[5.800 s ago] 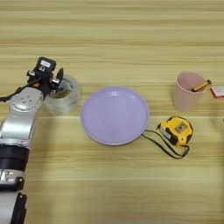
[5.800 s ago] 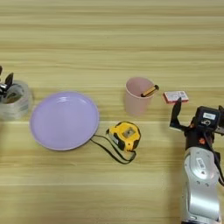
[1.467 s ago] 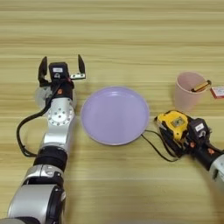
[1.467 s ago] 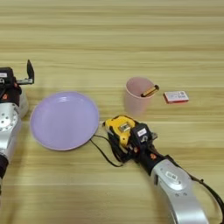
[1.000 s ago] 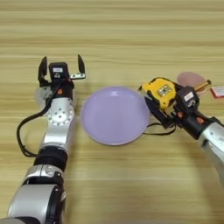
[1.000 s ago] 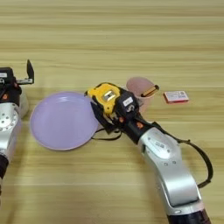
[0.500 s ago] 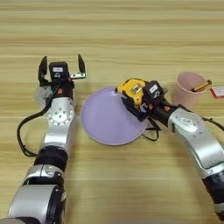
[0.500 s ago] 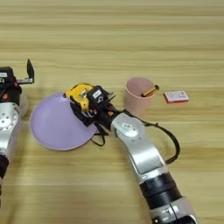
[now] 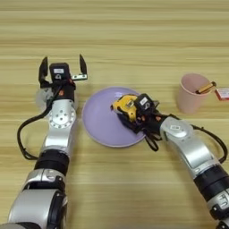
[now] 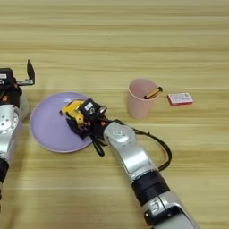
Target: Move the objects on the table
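Observation:
The yellow-and-black tape measure is over the right part of a purple plate, low on or just above it. My right gripper is opening to release it, and its black cord loop trails over the plate's near rim. My left gripper stands open left of the plate, fingers spread and pointing away. The clear tape roll lies under that forearm, mostly hidden. A pink cup with an orange-brown pen stands to the right on the table.
A small red-and-white box lies right of the cup. My right forearm stretches from the lower right toward the plate. The left arm runs up the left side.
My right gripper has carried the tape measure leftward from beside the plate to over its right part. The left arm has left the tape roll and now holds still.

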Available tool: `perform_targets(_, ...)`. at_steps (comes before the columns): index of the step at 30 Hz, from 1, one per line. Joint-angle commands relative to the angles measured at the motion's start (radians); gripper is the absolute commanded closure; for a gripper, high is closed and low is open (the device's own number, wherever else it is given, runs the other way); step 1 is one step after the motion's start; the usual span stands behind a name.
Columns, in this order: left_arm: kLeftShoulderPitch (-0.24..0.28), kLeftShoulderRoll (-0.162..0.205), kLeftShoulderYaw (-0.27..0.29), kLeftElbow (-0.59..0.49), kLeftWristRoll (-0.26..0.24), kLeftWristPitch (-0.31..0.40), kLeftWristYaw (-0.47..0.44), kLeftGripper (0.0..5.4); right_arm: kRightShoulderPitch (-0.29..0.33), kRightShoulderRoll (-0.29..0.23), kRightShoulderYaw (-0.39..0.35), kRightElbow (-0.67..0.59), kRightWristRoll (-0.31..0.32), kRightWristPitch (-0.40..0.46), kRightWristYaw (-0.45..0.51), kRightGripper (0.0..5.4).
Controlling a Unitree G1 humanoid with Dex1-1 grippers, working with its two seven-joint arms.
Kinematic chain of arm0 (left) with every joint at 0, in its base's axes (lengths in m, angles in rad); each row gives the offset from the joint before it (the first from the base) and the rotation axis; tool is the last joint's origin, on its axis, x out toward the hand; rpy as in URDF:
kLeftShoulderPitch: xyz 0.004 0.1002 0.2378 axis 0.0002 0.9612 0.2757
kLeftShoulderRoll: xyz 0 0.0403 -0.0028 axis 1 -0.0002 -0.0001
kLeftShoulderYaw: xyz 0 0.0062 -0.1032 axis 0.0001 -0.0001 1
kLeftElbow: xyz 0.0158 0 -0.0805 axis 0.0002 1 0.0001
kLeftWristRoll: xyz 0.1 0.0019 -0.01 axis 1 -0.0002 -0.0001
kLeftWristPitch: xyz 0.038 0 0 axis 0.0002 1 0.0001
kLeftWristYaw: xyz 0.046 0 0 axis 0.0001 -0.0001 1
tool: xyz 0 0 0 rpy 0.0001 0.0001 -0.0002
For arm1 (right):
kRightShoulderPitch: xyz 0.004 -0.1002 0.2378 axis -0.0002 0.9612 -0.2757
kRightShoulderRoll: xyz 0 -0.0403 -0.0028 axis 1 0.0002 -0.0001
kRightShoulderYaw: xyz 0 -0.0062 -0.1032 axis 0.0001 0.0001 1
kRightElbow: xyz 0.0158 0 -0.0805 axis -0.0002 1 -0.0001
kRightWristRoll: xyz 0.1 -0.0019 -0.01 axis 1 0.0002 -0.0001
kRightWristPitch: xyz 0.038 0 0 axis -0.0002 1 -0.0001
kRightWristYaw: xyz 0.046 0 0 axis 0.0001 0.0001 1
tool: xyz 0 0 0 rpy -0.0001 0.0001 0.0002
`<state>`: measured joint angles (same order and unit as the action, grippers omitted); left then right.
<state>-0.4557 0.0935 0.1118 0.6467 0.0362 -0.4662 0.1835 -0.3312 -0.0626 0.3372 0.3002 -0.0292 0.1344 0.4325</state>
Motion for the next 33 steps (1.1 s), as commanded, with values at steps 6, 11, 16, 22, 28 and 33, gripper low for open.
perform_targets(6,0.002,-0.003,-0.005,-0.011,0.009,0.017,0.002,0.0,-0.007,0.009,0.001,-0.065,0.019,-0.039,0.056,0.07)
perform_targets(11,-0.001,-0.005,-0.006,-0.008,0.011,0.017,0.004,0.0,-0.002,0.008,0.005,-0.049,0.01,-0.04,0.058,0.03)
perform_targets(16,0.0,-0.007,-0.007,-0.009,0.011,0.018,0.007,0.0,-0.003,0.006,0.004,-0.038,0.008,-0.04,0.06,0.03)
perform_targets(22,0.0,-0.01,-0.009,-0.01,0.012,0.017,0.009,0.0,-0.017,0.007,-0.004,0.03,-0.009,-0.055,0.039,0.03)
perform_targets(28,0.001,-0.011,-0.01,-0.013,0.012,0.019,0.008,0.0,-0.033,0.009,-0.012,0.084,-0.016,-0.065,0.033,0.03)
perform_targets(33,0.002,-0.011,-0.01,-0.016,0.012,0.021,0.009,0.0,-0.028,0.0,0.017,0.119,-0.055,-0.036,0.037,0.03)
